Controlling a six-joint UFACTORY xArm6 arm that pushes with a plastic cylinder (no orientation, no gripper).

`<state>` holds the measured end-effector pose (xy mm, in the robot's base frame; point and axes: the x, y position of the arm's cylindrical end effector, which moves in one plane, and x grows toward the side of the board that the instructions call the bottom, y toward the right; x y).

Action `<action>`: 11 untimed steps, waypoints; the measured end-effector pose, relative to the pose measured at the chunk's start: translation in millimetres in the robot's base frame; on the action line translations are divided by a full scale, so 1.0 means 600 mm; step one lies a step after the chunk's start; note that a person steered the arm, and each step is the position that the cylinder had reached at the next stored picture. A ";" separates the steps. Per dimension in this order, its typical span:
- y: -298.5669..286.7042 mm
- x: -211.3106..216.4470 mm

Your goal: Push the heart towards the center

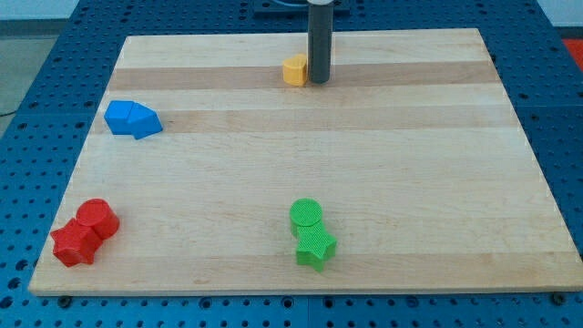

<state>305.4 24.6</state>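
At the wooden board's (510, 182) bottom-left corner you see two red blocks touching: a red star (73, 244) nearest the corner and a red cylinder-like block (98, 219) just up and to its right. Further up the left edge, about a third of the way down from the top-left corner, two blue blocks (133, 119) sit pressed together; their shapes are hard to make out. Near the middle of the bottom edge you find a green cylinder (306, 214) with a green star (315, 248) touching it on the side facing the bottom edge. Up near the middle of the top edge sits the yellow heart (295, 70), well apart from everything else. My tip (319, 81) stands right against the heart's right side, touching it. There is no hand to open or close here: the arm ends in a plain dark rod (320, 41), grasping nothing.
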 end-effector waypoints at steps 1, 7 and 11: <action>0.008 -0.069; -0.047 0.087; -0.151 -0.119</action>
